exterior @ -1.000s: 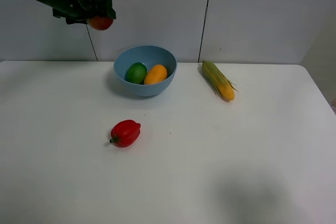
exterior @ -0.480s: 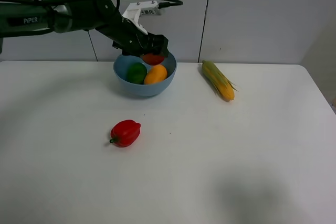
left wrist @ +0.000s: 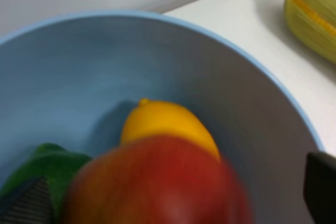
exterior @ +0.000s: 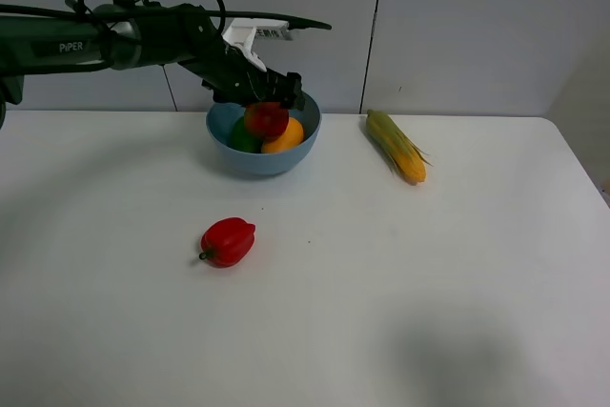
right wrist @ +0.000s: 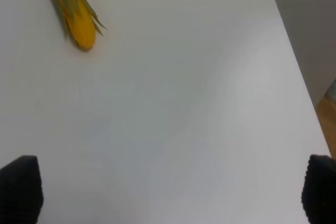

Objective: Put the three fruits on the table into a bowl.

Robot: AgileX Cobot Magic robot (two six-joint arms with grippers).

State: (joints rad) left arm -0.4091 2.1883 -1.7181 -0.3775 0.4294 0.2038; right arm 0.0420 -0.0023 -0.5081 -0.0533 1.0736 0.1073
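Hovering over the bowl point(exterior: 250, 162), my left hand point(exterior: 271, 98) stood apart above the pomegranate point(exterior: 266, 119). Whether it rested on the mango point(exterior: 286, 137) and lime point(exterior: 238, 139), I couldn't tell. My right hand point(right wrist: 168, 192) stood apart.

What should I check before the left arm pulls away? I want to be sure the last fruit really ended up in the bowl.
1. Pomegranate over the bowl: ok.
2. Mango and green fruit in the bowl: ok.
3. Left gripper open, fingers clear of the pomegranate: cannot tell.
4. Pomegranate resting on the other fruits: cannot tell.
5. Bell pepper and corn cob left on the table: ok.
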